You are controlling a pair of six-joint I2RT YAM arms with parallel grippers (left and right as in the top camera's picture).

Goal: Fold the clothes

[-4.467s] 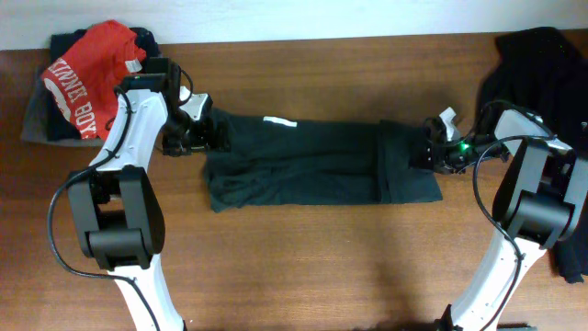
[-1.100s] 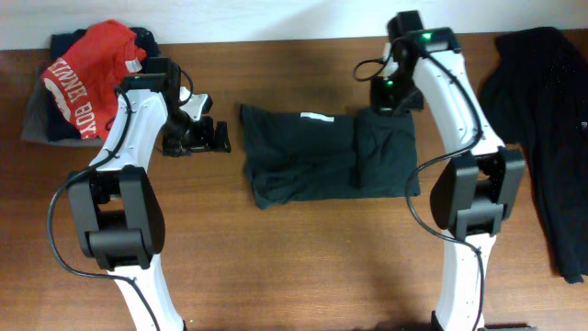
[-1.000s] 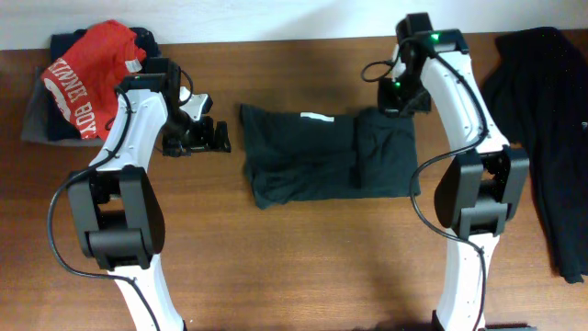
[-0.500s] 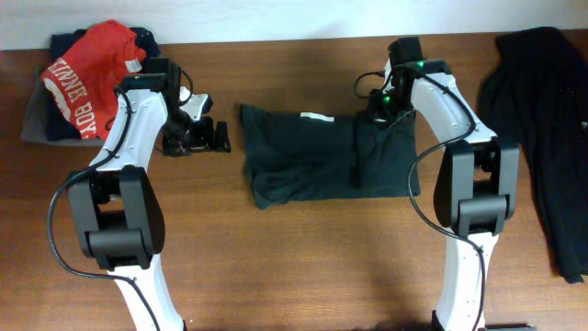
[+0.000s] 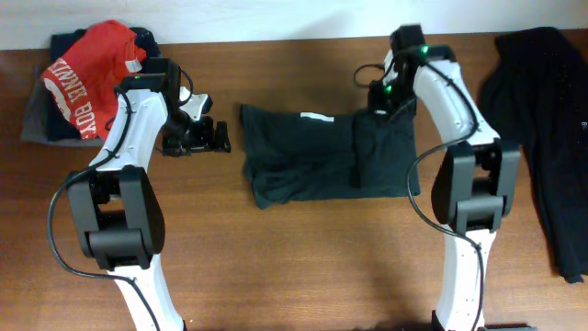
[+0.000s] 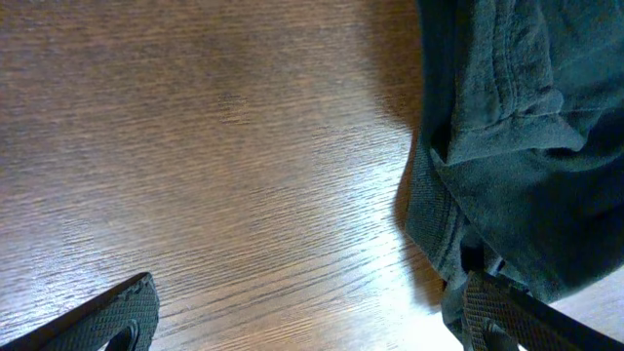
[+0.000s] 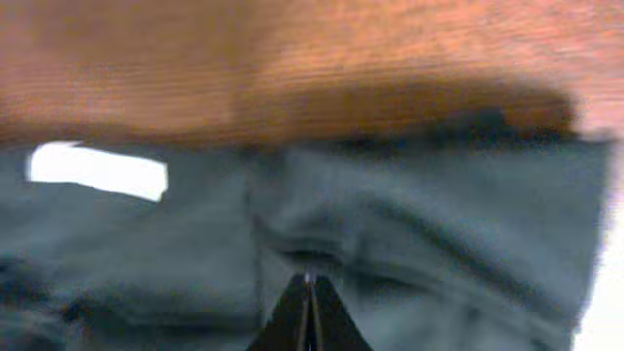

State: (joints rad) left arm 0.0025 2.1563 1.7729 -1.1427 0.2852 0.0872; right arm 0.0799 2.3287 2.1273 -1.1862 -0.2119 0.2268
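Observation:
The black T-shirt (image 5: 312, 156) lies in a folded rectangle at mid-table, plain dark side up, with a white label (image 5: 317, 117) near its far edge. Its right part is doubled over (image 5: 384, 156). My left gripper (image 5: 217, 138) is open and empty above the wood just left of the shirt. In the left wrist view its jaws (image 6: 312, 327) are spread wide, and the shirt's hem (image 6: 507, 146) lies by the right finger. My right gripper (image 5: 380, 103) hangs over the shirt's far right edge. In the right wrist view its fingers (image 7: 310, 285) are shut above the fabric (image 7: 409, 244), and the label (image 7: 97, 168) shows at the left.
A red tee with white lettering (image 5: 87, 74) lies on a pile of dark clothes at the back left corner. Another dark garment (image 5: 537, 101) is spread along the right side. The table's far edge (image 5: 276, 39) meets a white wall.
The shirt, stretched long 4.5 s ago, is now shorter with its right end folded over. My left gripper has stayed open. In the last second the right gripper shifted slightly at the far right edge.

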